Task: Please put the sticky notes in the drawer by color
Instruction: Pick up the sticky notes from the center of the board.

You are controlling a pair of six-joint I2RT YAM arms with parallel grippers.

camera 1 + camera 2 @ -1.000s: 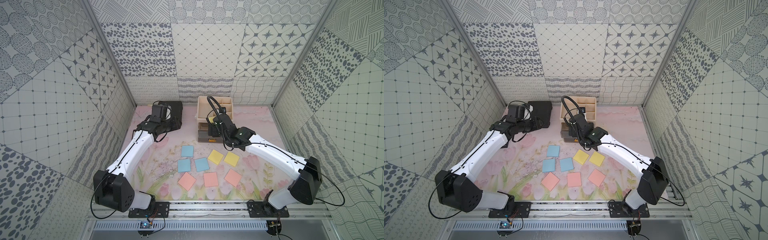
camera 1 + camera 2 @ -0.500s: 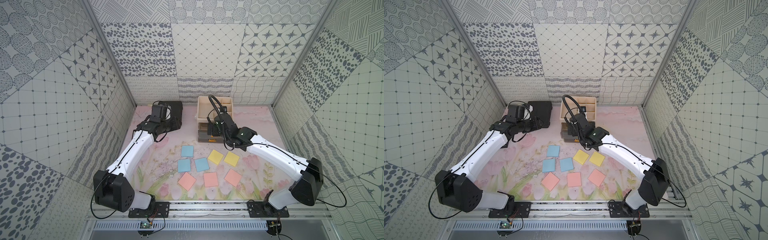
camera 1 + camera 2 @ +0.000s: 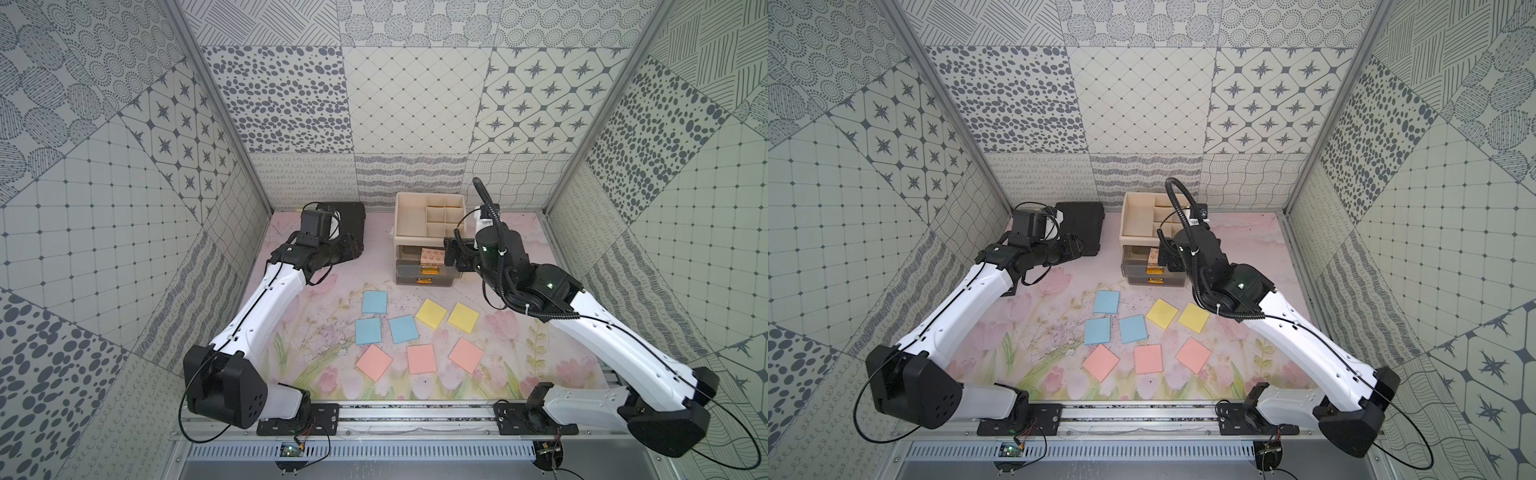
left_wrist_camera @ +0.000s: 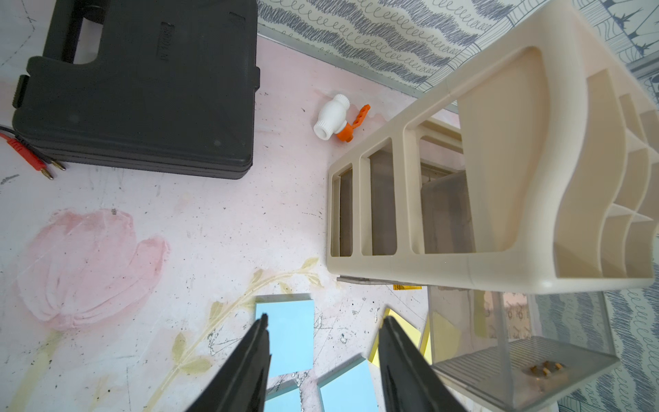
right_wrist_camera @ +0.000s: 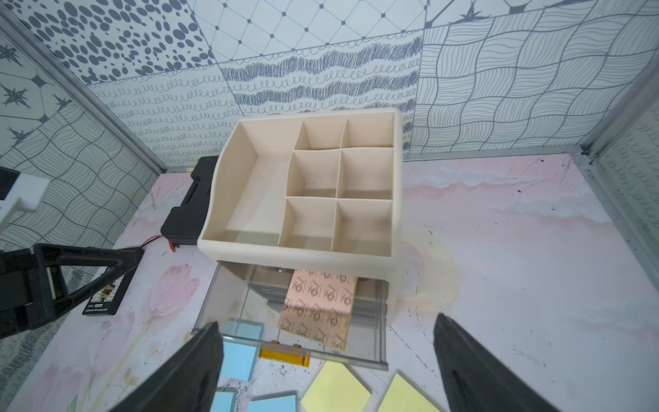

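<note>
Right gripper (image 5: 326, 321): jaws spread wide, empty, raised above and in front of the pulled-out top drawer (image 5: 342, 358) of the cabinet (image 3: 428, 232); touching nothing.
Left gripper (image 4: 325, 318): jaws parted about halfway, empty, touching nothing, raised beside the black case (image 3: 353, 220) at the far left corner of the table (image 3: 519, 374).
Cabinet: middle of the far edge.
Inside top drawer: one patterned pink sheet (image 5: 319, 310).
Sticky notes, eight visible, flat mid-table: three blue (image 3: 374, 302), two yellow (image 3: 431, 313), three pink (image 3: 421, 359) nearest the front edge.

Top views look down; both wrist views face the drawer (image 5: 296, 255).
</note>
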